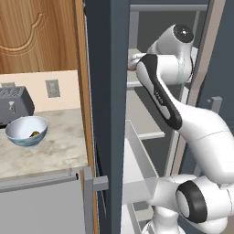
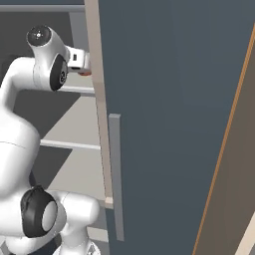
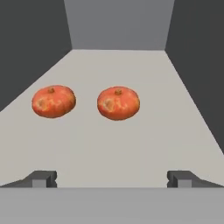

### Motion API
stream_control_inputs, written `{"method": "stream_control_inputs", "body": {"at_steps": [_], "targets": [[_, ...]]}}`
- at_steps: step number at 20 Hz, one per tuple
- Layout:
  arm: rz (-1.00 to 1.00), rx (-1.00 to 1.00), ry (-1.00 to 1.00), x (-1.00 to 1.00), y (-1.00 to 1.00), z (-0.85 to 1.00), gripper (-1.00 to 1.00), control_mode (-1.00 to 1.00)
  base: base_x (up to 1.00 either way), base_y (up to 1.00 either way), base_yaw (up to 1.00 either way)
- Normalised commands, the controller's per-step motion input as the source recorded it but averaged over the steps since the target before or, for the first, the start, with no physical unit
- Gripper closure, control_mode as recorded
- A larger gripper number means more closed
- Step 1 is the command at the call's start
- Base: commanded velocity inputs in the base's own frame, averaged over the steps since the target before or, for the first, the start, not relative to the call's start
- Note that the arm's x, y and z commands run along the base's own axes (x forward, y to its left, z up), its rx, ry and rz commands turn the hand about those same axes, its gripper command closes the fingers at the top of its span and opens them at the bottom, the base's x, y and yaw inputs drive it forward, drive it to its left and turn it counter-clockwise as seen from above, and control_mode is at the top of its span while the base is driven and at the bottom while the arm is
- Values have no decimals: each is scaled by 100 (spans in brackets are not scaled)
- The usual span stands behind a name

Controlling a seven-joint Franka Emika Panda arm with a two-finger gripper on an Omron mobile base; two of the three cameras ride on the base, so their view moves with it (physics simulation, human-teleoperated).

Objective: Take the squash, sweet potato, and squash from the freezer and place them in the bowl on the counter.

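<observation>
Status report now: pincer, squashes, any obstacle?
Pincer open, empty, inside freezer. Two squashes on shelf ahead, apart, untouched. Path to them free. Bowl on counter holds something small.

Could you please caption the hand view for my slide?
Open gripper facing two orange squashes side by side on a pale freezer shelf.

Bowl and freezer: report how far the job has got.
Not done yet: the bowl on the counter holds one small dark item, too small to identify. In hand: nothing; the arm reaches into the freezer and the gripper is open, facing two orange-red squashes on a pale shelf, apart from each other. Left: grasp each squash and carry it to the bowl.
</observation>
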Motion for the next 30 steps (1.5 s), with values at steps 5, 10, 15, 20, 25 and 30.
{"method": "stream_control_inputs", "body": {"at_steps": [5, 10, 15, 20, 25, 30], "targets": [[0, 0, 2, 49, 8, -2, -100, -100, 0, 0, 0], [0, 0, 6, 39, 9, 0, -100, -100, 0, 0, 0], [0, 0, 7, 30, 0, -5, -100, -100, 0, 0, 0], [0, 0, 2, 39, 0, -19, -100, -100, 0, 0, 0], [0, 0, 0, 30, 2, -35, -100, -100, 0, 0, 0], [0, 0, 0, 27, 0, -16, -100, -100, 0, 0, 0]]}}
